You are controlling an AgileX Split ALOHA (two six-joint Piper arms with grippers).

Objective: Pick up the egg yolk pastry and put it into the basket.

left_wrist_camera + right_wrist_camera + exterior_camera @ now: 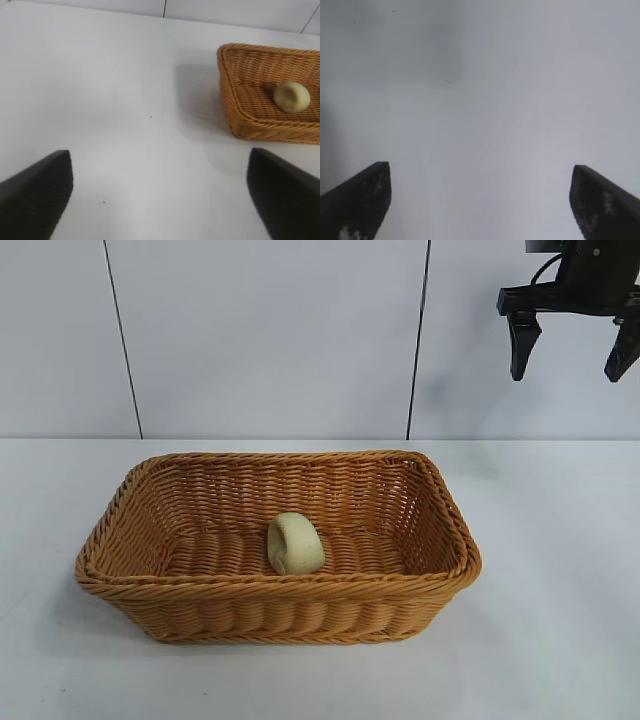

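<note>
The pale yellow egg yolk pastry lies tipped on its side on the floor of the orange-brown wicker basket, near the middle. In the left wrist view the egg yolk pastry shows inside the basket, far from my left gripper, which is open over bare table with nothing between its fingers. My right gripper hangs high at the upper right, well above and to the right of the basket, open and empty. In its own view the right gripper faces only plain white surface.
A white table surrounds the basket on all sides. Behind it stands a pale panelled wall with dark vertical seams. The left arm does not show in the exterior view.
</note>
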